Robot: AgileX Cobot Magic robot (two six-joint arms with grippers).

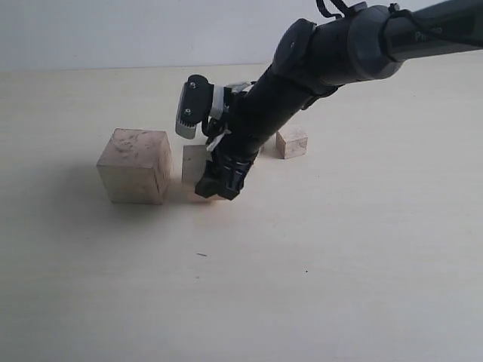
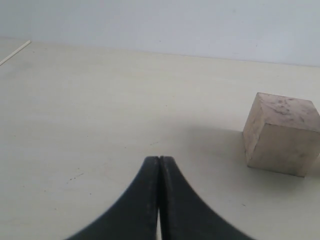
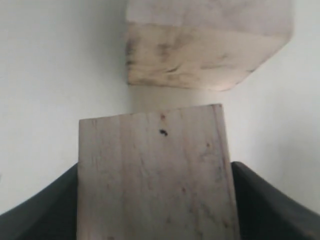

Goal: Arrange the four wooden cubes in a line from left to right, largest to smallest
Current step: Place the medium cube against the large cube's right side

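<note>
The largest wooden cube (image 1: 134,166), speckled dark on top, stands at the left and also shows in the left wrist view (image 2: 282,132). Right beside it is a medium wooden cube (image 1: 194,161), and my right gripper (image 1: 219,186) reaches down across the middle onto it. In the right wrist view this cube (image 3: 155,175) fills the gap between the black fingers (image 3: 260,200), which touch both its sides. The largest cube (image 3: 200,55) lies just beyond it. A smaller cube (image 1: 291,142) sits behind the arm to the right. My left gripper (image 2: 159,159) is shut and empty. A fourth cube is hidden.
The pale tabletop (image 1: 339,264) stretches bare in front and to the right. A pale wall (image 1: 113,30) rises behind the table's far edge. My right arm (image 1: 332,53) slants in from the upper right above the smaller cube.
</note>
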